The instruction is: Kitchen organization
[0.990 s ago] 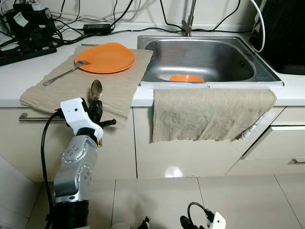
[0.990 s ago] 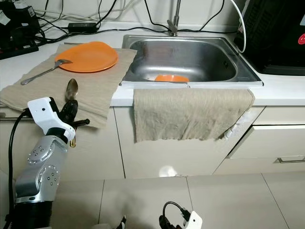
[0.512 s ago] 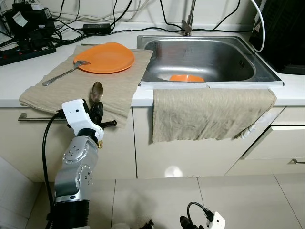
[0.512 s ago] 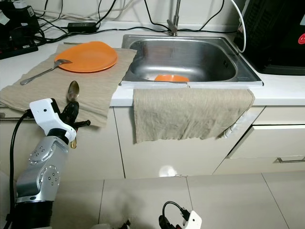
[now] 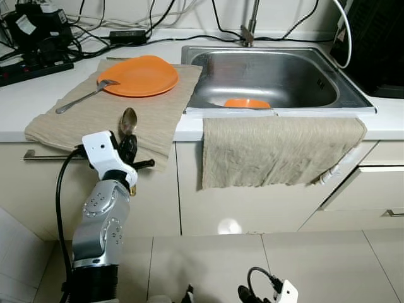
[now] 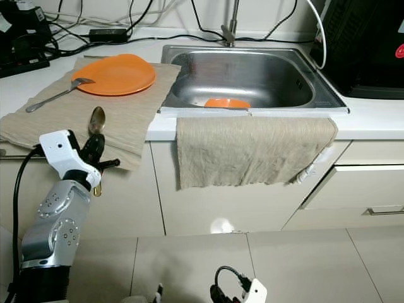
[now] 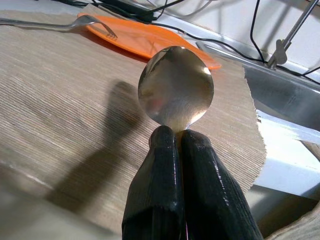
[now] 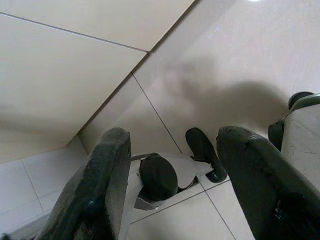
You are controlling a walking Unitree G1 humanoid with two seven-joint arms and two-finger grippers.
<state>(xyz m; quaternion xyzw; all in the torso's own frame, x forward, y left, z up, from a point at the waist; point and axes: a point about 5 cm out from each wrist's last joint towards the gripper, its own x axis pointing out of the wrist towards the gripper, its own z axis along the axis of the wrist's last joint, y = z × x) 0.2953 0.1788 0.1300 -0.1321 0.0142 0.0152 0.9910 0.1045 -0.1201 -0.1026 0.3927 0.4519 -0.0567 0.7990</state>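
Gripping a metal spoon (image 7: 176, 87) by its handle, the left gripper (image 5: 128, 150) holds it about level at the near edge of the beige cloth (image 5: 95, 117) on the desk (image 5: 19, 101). Farther back lies an orange plate (image 5: 137, 76) with a fork (image 5: 85, 98). The right gripper (image 8: 172, 185) hangs over the floor, fingers apart.

The silver left arm rises from the lower left of the head view, its left gripper (image 5: 128, 146) pointing forward with the two black fingers (image 7: 160, 200) pressed together. The right gripper (image 8: 170, 165) hangs low at the bottom of the frame, fingers spread wide apart.
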